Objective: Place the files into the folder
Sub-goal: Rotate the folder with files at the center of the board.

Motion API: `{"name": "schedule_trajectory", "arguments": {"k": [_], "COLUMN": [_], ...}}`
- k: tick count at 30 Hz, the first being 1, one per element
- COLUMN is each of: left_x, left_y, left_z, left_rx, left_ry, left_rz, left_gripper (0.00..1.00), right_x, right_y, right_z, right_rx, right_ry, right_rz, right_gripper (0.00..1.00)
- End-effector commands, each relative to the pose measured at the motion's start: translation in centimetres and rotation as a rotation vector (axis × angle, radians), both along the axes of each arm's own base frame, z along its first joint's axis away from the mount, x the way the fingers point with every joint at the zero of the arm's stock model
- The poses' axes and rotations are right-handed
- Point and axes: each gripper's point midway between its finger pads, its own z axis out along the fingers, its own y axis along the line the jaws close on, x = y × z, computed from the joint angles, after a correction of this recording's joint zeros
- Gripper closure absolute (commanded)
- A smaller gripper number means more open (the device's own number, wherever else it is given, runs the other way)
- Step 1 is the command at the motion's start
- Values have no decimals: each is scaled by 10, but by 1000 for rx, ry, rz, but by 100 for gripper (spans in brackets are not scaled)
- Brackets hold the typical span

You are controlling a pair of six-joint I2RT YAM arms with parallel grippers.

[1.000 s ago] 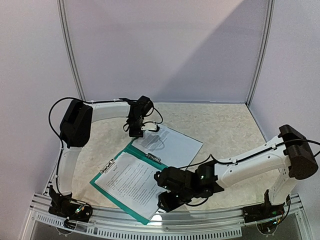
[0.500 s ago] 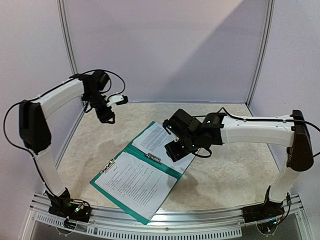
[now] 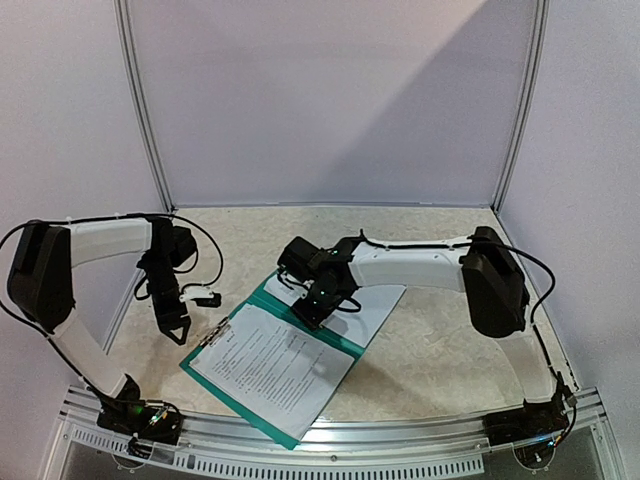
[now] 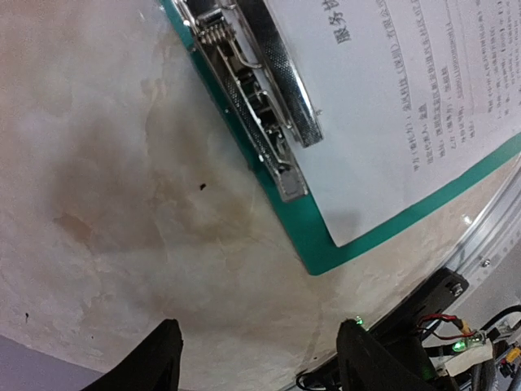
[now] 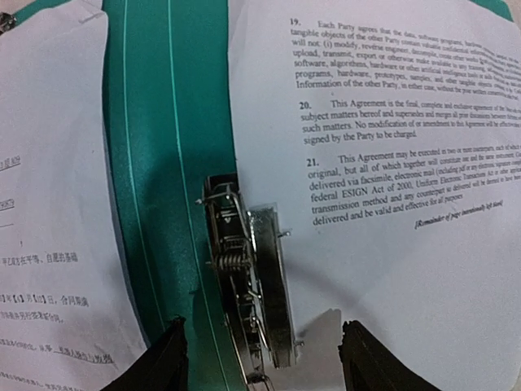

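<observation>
The teal folder (image 3: 259,296) lies open near the table's front. One printed sheet (image 3: 272,366) lies on its near half and another sheet (image 3: 368,297) on its far half. My right gripper (image 3: 312,308) is open and empty, hovering over the metal clip (image 5: 248,277) on the spine, between the two sheets (image 5: 391,204). My left gripper (image 3: 183,333) is open and empty, pointing down at bare table just left of the folder's left edge. In the left wrist view, a second metal clip (image 4: 260,98), the folder's corner (image 4: 317,236) and the sheet (image 4: 407,98) lie ahead of my left gripper (image 4: 260,358).
An aluminium rail (image 3: 330,438) runs along the table's front edge, with the arm bases at both ends. Grey walls with metal posts (image 3: 140,110) close the back and sides. The left arm's base and cables (image 4: 456,342) show near the rail.
The left arm swung from the back left down to the folder's left edge. The right gripper moved left off the far sheet and now hovers over the spine clip. Folder and sheets stayed put.
</observation>
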Motion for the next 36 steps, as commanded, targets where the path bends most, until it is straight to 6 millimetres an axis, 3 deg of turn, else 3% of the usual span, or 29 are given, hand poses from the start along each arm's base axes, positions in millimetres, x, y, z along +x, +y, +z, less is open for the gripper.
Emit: {"name": "schedule_trajectory", "arguments": {"k": [1, 9, 14, 18, 21, 28, 30, 33, 36], "left_x": [-1, -1, -1, 2, 20, 83, 88, 85, 83], "left_y": [0, 1, -1, -3, -8, -18, -18, -22, -26], "left_z": [7, 3, 6, 9, 21, 87, 90, 79, 66], "left_rx": [-16, -7, -20, -30, -68, -282, -298, -314, -347], "left_ry": [-29, -28, -30, -40, -100, -372, -389, -360, -298], "left_rz": [29, 36, 40, 65, 129, 374, 411, 435, 497], "left_gripper": [33, 33, 33, 33, 33, 26, 25, 25, 25], "right_x": [3, 7, 14, 19, 23, 42, 46, 47, 59], "right_y": [7, 0, -8, -14, -13, -24, -27, -24, -40], "right_z": [-17, -41, -60, -63, -62, -57, -56, -52, -55], "right_rx": [-16, -65, -72, -49, 39, 314, 323, 332, 272], "right_ry": [33, 30, 69, 100, 169, 331, 325, 325, 276], "right_rz": [33, 11, -28, -88, -139, -302, -327, -318, -406], "right_gripper": [37, 47, 70, 87, 90, 95, 94, 92, 94]}}
